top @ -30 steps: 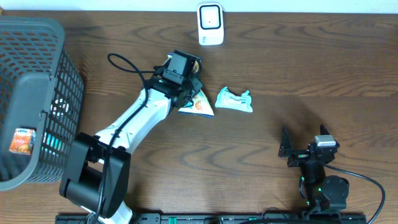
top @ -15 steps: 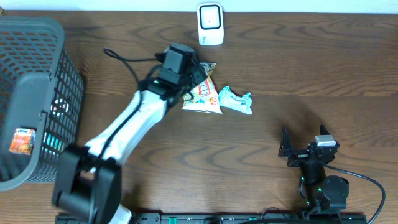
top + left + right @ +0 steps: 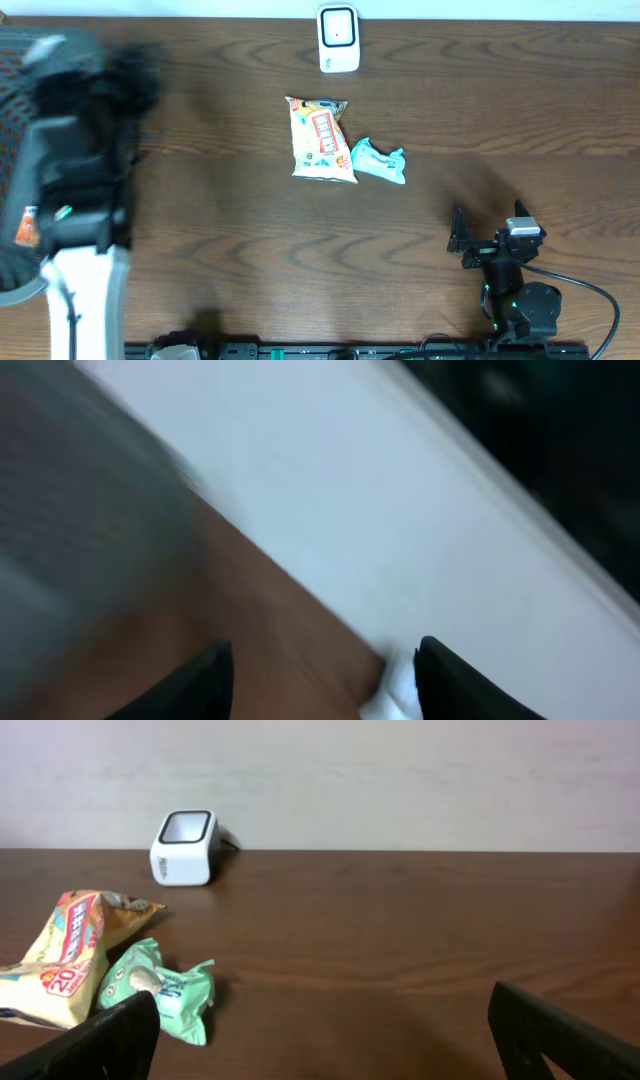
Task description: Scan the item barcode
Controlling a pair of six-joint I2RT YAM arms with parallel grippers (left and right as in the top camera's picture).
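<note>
Dark wood table (image 3: 520,120) fills the overhead view, with a grey basket (image 3: 55,170) at the left edge. The left arm (image 3: 85,300) stands over that basket, too blurred to read in detail. In its wrist view the left gripper (image 3: 325,670) shows two dark fingertips set apart with nothing between them, so it is part open and empty.

The snack bag (image 3: 320,140) lies flat at the centre of the frame, just below the white scanner (image 3: 338,38) at top centre. A teal packet (image 3: 378,162) touches or nearly touches the bag's lower right corner; which cannot be told. The right gripper (image 3: 488,228) rests at lower right, its jaws spread wide and empty.

Either item may be the one to scan. Both lie up and to the left of the right gripper and well right of the left arm. The right arm looks the nearer of the two. The bag's long axis runs top to bottom of the frame, pointing roughly at the scanner, so a grasp across its short width seems the likelier approach.
</note>
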